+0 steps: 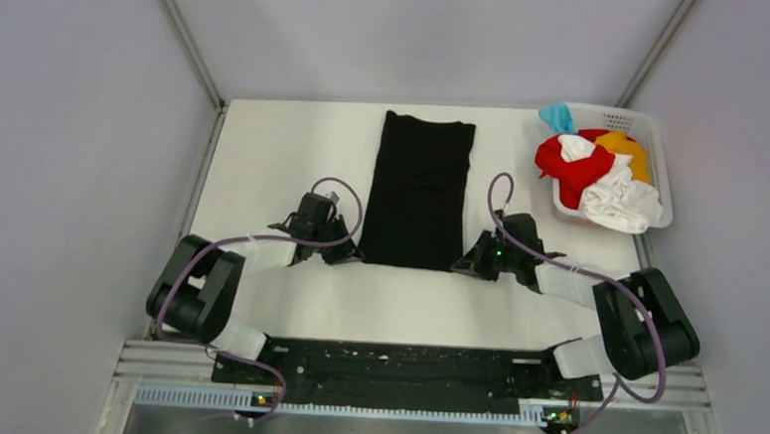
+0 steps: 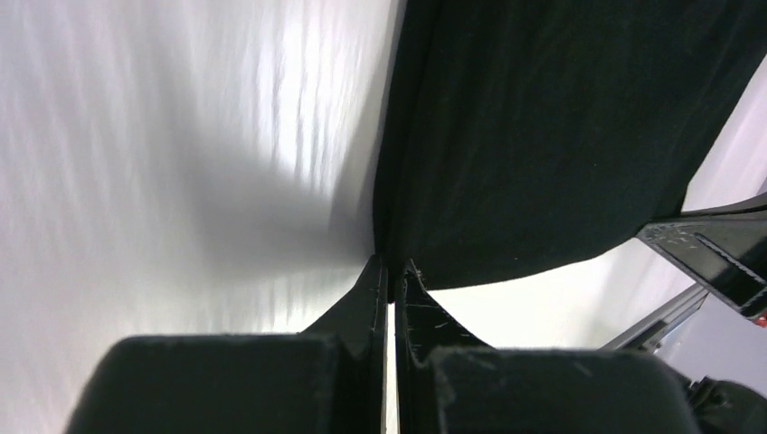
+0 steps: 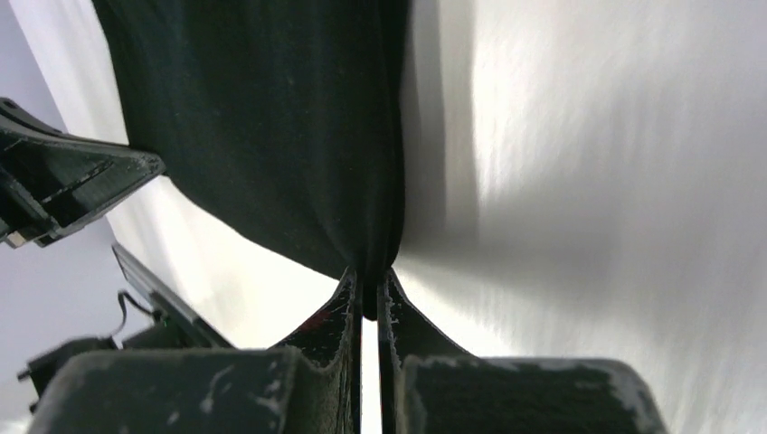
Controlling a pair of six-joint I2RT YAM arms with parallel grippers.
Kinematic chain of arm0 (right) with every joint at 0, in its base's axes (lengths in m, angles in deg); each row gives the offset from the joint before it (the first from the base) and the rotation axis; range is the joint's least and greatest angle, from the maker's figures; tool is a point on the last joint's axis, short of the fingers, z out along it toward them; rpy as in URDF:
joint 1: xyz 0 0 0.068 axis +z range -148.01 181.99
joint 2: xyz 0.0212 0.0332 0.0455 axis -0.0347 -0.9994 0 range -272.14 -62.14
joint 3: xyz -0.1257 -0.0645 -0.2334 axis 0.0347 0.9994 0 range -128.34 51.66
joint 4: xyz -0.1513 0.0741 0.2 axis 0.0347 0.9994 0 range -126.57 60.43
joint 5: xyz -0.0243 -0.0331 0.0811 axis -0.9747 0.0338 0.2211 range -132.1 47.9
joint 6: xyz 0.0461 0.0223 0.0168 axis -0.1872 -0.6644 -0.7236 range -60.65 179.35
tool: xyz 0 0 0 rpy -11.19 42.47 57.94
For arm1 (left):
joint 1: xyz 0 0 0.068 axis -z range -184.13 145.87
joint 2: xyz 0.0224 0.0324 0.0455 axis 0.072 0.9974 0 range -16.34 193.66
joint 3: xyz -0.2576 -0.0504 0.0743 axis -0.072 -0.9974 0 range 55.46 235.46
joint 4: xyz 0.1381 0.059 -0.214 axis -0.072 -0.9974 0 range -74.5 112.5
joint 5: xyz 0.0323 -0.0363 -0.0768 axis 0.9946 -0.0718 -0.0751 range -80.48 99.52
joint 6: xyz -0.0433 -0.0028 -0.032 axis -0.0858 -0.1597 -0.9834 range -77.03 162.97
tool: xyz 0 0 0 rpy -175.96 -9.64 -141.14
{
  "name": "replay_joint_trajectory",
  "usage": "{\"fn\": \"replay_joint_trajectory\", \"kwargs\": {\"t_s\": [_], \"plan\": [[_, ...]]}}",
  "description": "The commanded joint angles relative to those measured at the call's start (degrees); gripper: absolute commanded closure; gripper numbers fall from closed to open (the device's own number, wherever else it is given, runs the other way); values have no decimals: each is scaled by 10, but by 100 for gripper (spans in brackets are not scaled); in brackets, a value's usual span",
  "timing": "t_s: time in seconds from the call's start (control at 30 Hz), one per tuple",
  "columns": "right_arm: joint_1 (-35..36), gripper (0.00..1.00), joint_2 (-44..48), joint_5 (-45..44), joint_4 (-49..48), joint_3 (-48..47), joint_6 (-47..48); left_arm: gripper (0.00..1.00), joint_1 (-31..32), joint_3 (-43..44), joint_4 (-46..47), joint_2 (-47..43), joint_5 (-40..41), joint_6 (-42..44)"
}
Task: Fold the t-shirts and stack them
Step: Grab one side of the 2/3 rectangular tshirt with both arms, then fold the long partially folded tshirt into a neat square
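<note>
My left claw and right claw each pinch a near corner of the black t-shirt, which lies flat mid-desk, its long axis running straight away from me.

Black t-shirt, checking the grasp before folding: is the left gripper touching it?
Touching. The left wrist view shows the left gripper shut, its fingertips pinching the near corner of the black t-shirt.
</note>
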Motion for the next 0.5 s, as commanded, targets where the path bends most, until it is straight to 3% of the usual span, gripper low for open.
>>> {"fn": "replay_joint_trajectory", "kwargs": {"t_s": [0.0, 0.2, 0.33, 0.47], "plan": [[38, 100, 101, -4, 117, 23, 39, 100, 14, -83, -25, -125, 24, 6], [128, 100, 303, -5, 298, 43, -5, 100, 84, -143, -165, -373, 71, -33], [144, 100, 427, -19, 386, 13, -28, 100, 111, -132, -242, -551, 104, -49], [144, 100, 430, -44, 399, -47, 3, 100, 112, -90, -238, -587, 131, -25]]}}
